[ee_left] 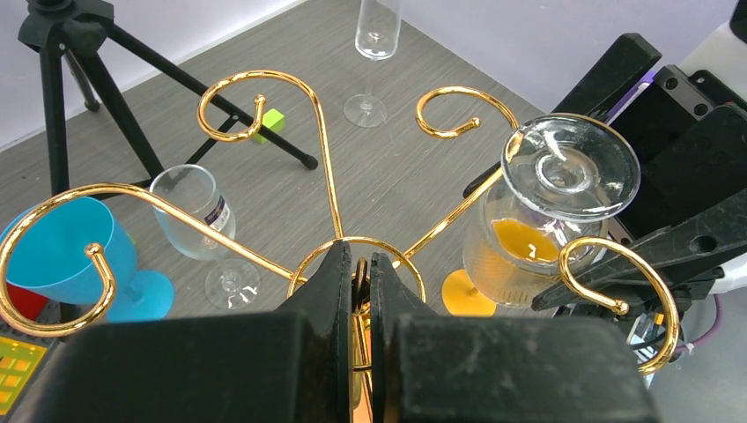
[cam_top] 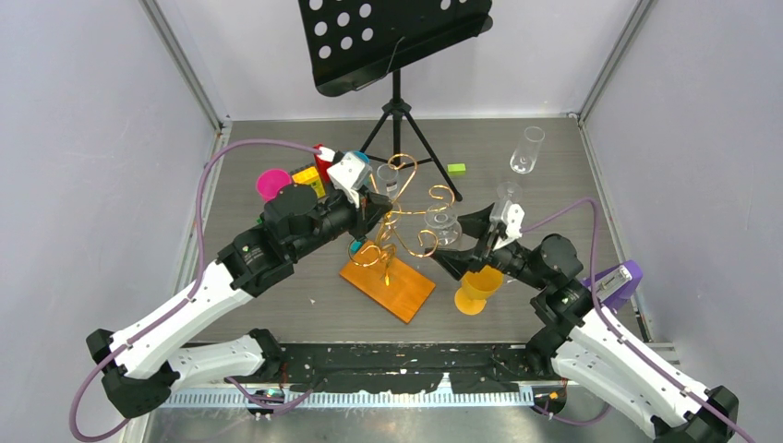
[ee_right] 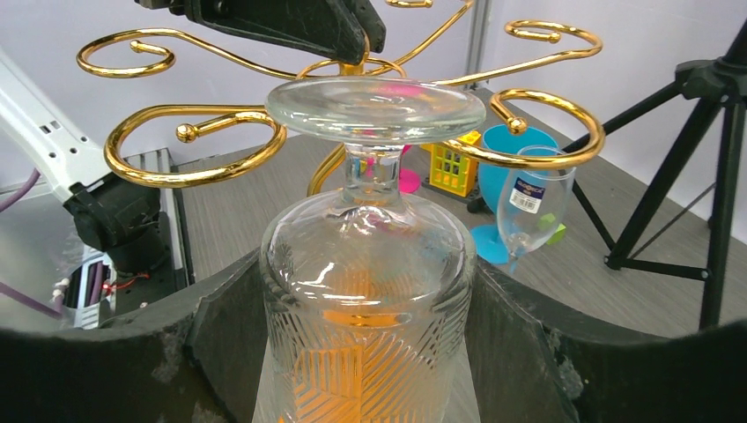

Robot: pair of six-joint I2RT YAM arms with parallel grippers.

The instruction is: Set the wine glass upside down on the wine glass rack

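The wine glass rack [cam_top: 399,231] is gold wire with curled loop arms on an orange base [cam_top: 388,288]. My left gripper [cam_top: 377,205] is shut on the rack's central stem, just above the top ring [ee_left: 357,240]. My right gripper [cam_top: 466,242] is shut on the bowl of the wine glass [ee_right: 370,264], a clear patterned glass held upside down. Its stem stands between two loop arms [ee_right: 185,133] and its foot [ee_left: 571,167] sits at or just above them. I cannot tell whether the foot touches the wire.
A black music stand [cam_top: 395,37] on a tripod is behind the rack. A tall flute glass [cam_top: 526,148] is at the back right and a yellow goblet [cam_top: 478,288] lies under my right gripper. Another clear glass [ee_left: 198,207], a blue cup [ee_left: 66,251], a pink cup [cam_top: 273,183] and a green block [cam_top: 456,169] are nearby.
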